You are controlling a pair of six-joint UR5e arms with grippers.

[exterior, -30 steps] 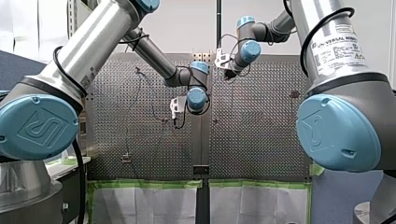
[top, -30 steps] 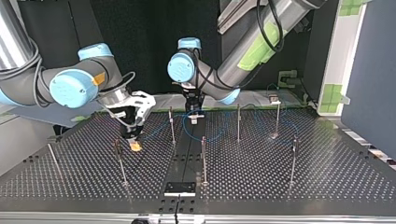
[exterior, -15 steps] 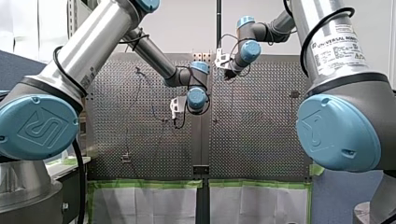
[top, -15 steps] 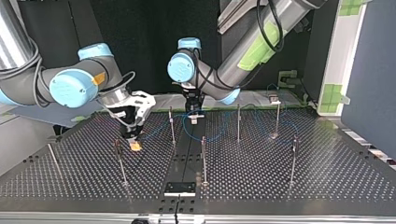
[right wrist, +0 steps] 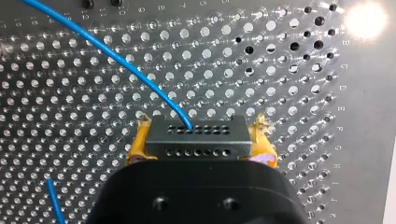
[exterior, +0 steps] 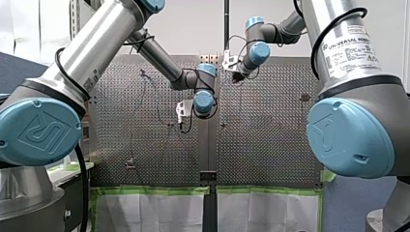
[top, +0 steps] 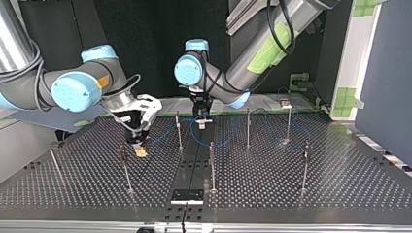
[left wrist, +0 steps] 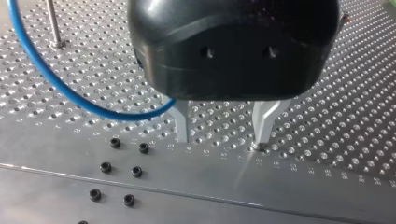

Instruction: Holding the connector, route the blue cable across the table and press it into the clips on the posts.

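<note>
My right gripper is shut on the black connector, with a yellow pad on each side of it. The blue cable leaves the connector's face and runs off over the perforated table. In the top view that gripper hangs low beside a short post at the left. My left gripper stands open, its metal fingers close to the plate with nothing between them. A loop of blue cable lies beside it. In the top view the left gripper is near the middle, at the back.
Several thin posts stand on the table, among them ones at the middle and at the right. A black plate sits at the near edge. Black screw heads dot the centre strip.
</note>
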